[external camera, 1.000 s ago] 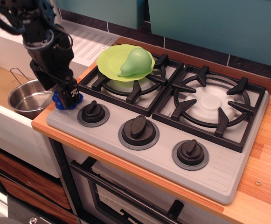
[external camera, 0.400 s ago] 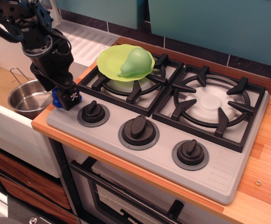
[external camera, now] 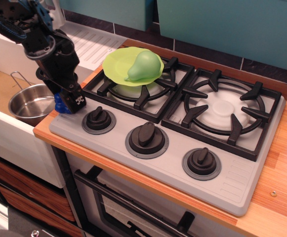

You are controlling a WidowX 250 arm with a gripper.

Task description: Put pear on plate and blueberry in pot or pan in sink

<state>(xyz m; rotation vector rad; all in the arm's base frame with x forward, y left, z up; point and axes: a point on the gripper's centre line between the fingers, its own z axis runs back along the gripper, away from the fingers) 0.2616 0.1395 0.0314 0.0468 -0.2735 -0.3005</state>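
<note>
The light-green pear (external camera: 144, 65) lies on the lime-green plate (external camera: 118, 66), which rests on the left rear burner grate. My black gripper (external camera: 70, 102) is partly open around the dark-blue blueberry (external camera: 60, 104), just above the stove's front left corner, at the counter edge beside the sink. The shiny steel pot (external camera: 30, 103) with its wire handle sits in the sink (external camera: 0, 84), just left of the gripper. Most of the blueberry is hidden by the fingers.
The grey stove top (external camera: 168, 143) has black grates and three black knobs (external camera: 146, 135) along its front. A ribbed white drainboard (external camera: 91, 42) lies behind the sink. A wooden counter (external camera: 281, 173) extends on the right.
The gripper has closed a little around the blueberry. The pear, plate and pot have not moved.
</note>
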